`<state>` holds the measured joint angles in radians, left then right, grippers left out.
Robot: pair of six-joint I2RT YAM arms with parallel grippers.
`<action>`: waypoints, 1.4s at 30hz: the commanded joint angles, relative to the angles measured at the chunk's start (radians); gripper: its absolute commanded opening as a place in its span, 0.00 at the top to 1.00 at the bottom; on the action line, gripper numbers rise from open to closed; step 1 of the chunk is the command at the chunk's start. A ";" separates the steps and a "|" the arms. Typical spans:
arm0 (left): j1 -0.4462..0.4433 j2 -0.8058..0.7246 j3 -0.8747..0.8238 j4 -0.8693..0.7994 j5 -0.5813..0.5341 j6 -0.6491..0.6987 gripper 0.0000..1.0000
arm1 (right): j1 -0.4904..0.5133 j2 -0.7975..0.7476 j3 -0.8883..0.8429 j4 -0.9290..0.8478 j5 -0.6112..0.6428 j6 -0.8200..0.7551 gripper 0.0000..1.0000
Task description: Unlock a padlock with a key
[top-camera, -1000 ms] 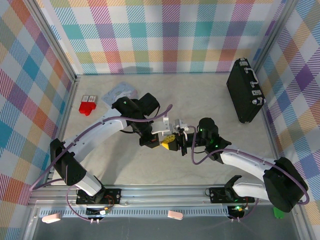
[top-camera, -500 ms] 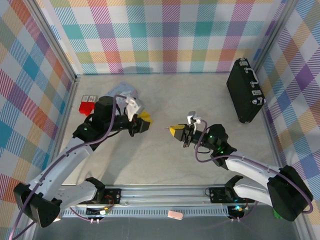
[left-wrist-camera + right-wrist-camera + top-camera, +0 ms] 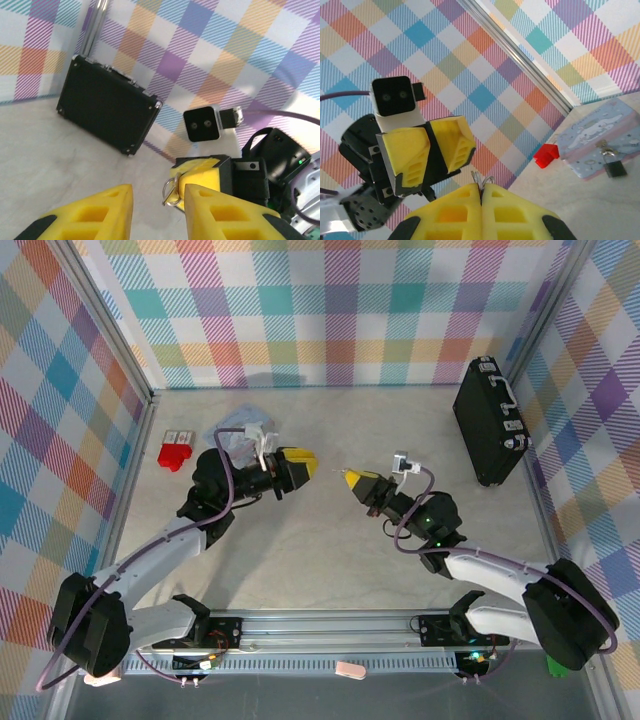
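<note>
The black hard case (image 3: 490,420) stands at the counter's (image 3: 300,560) far right. The pastel tin (image 3: 592,142) lies far left, a red block (image 3: 546,155) beside it. The left claw (image 3: 159,200) is partly open, holding nothing. Facing it, the right claw (image 3: 481,192) pinches a thin wire loop, probably the key (image 3: 483,178). The padlock (image 3: 615,168) rests against the tin's front.

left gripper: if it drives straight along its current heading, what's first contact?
Most likely the right gripper, its shut yellow fingers pinching a silver wire key ring, facing the open left gripper. The black hard case sits farther back, off-line. Gap depth unclear.
</note>
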<state>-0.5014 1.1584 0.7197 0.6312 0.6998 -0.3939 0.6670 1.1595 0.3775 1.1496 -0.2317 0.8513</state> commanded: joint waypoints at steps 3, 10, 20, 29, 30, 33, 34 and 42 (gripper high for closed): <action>-0.011 0.058 -0.020 0.288 0.076 -0.158 0.67 | 0.021 0.062 0.059 0.163 0.000 0.073 1.00; -0.019 0.092 -0.022 0.350 0.100 -0.207 0.67 | 0.044 0.122 0.118 0.200 0.010 0.083 1.00; -0.019 0.087 -0.017 0.312 0.108 -0.194 0.72 | 0.049 0.144 0.135 0.213 0.020 0.078 1.00; -0.020 0.100 -0.007 0.308 0.119 -0.200 0.77 | 0.054 0.155 0.144 0.226 0.014 0.082 1.00; -0.020 0.098 -0.008 0.306 0.119 -0.198 0.77 | 0.055 0.157 0.145 0.227 0.015 0.082 1.00; -0.022 0.100 -0.005 0.303 0.121 -0.200 0.77 | 0.058 0.160 0.148 0.229 0.015 0.080 1.00; -0.022 0.101 -0.003 0.302 0.124 -0.199 0.79 | 0.059 0.161 0.149 0.229 0.014 0.081 1.00; -0.022 0.092 0.007 0.281 0.131 -0.186 0.96 | 0.066 0.172 0.159 0.233 0.014 0.080 1.00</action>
<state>-0.5137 1.2556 0.7086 0.8921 0.7944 -0.5854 0.7238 1.3212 0.4999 1.3289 -0.2203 0.9279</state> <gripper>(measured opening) 0.054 0.050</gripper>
